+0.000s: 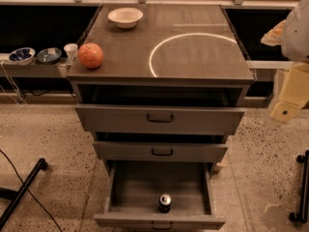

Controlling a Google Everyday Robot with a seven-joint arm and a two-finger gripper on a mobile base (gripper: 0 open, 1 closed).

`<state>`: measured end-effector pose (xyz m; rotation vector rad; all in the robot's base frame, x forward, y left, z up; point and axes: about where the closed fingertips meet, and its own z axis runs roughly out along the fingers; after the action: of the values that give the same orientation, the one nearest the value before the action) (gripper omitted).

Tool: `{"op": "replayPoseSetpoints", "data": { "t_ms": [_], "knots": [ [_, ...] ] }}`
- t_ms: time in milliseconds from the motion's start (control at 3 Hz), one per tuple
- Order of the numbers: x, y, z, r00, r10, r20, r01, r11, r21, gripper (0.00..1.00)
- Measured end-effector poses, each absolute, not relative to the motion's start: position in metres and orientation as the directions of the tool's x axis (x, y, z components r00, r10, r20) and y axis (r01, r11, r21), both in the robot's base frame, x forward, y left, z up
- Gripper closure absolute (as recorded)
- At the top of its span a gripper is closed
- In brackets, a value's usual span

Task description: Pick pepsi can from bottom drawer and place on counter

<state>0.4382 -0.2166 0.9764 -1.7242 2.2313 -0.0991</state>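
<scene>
Since the bottom drawer stands pulled well out and the pepsi can sits inside it untouched, I'd say the job is at its very start: reaching down for the can is the step in hand, and nothing has been lifted yet. From where I stand, the robot's end effector hangs at the far right, higher than the counter top, well apart from the can and well above it. It is fully open. The can stands upright on the drawer floor, near the front panel and roughly midway between the side walls, its long axis vertical and its silver top pointing straight up. To my eye the next move calls for the arm to swing left, come down into the drawer from above without catching the upper drawers, and take the can by its sides. The counter, marked with a white circle, carries an orange and a white bowl toward its left.
</scene>
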Motion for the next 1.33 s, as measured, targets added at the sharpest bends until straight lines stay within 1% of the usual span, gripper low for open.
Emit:
{"op": "replayPoseSetpoints", "data": {
  "t_ms": [333, 667, 1333],
  "knots": [
    [0.438, -0.217, 0.976, -0.221, -0.953, -0.207, -0.931, 0.270, -0.246, 0.00],
    [0.436, -0.211, 0.949, -0.209, -0.953, -0.221, -0.938, 0.259, -0.229, 0.00],
    [0.404, -0.152, 0.816, -0.082, -0.925, -0.372, -0.978, 0.146, -0.147, 0.00]
  ]
}}
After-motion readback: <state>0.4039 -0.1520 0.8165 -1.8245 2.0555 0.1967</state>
